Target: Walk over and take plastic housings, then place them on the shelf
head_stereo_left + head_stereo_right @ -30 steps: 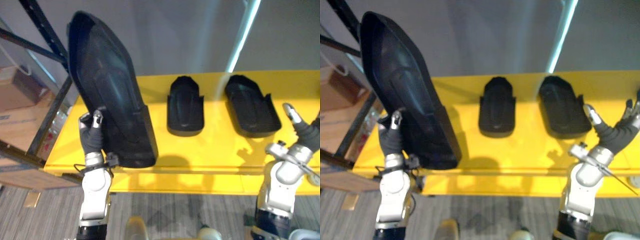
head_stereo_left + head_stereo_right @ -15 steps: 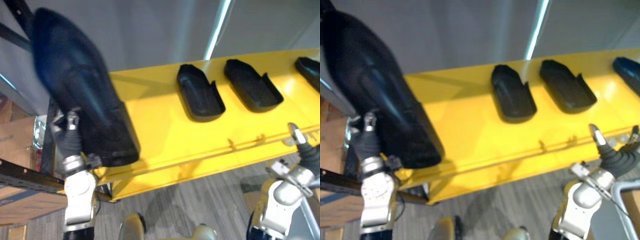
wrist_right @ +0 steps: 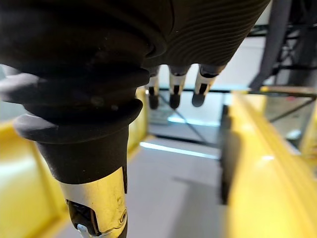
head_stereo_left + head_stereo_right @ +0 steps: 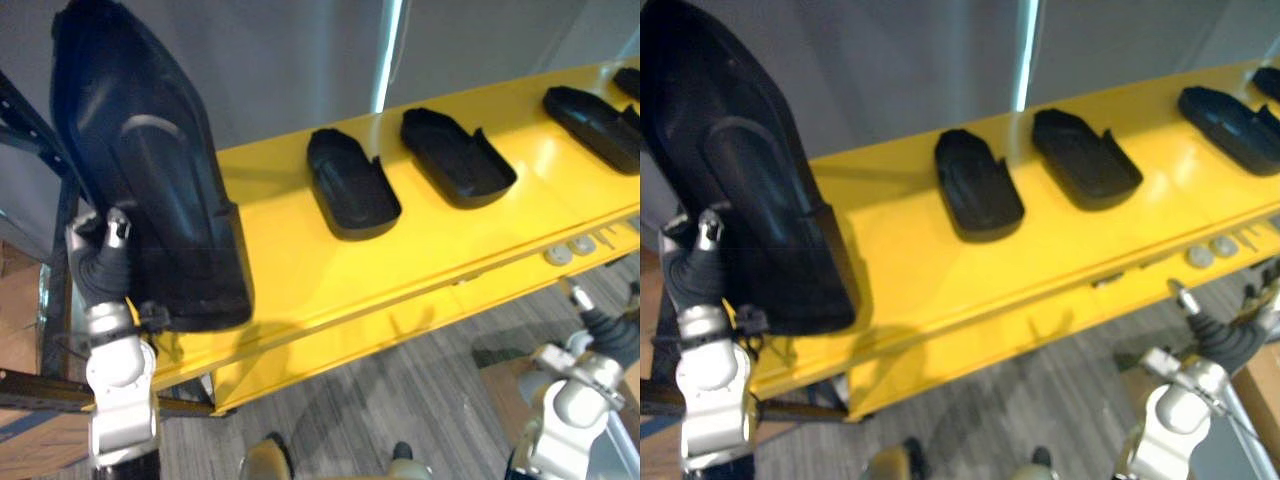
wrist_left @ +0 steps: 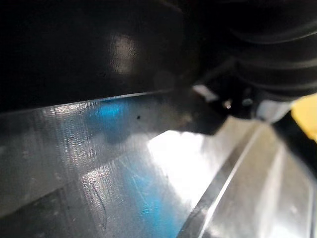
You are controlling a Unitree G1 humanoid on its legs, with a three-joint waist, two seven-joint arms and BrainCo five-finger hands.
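View swung right versus a second ago: the surface (image 4: pixel 300 270) ran diagonally and more spare housings (image 4: pixel 350 185) showed toward its right end. That was camera motion; the spares hadn't shifted. Left hand (image 4: pixel 100 270) stayed clamped on the big housing (image 4: pixel 150 180), thumb on its face, fingers hidden behind. The housing was held upright off the surface's left end, beside the rack (image 4: pixel 30 388). Right hand (image 4: pixel 1212 335) had dropped below the surface's front edge, fingers apart, empty. Pick looked done, turn away from the rack under way, placing not yet done.
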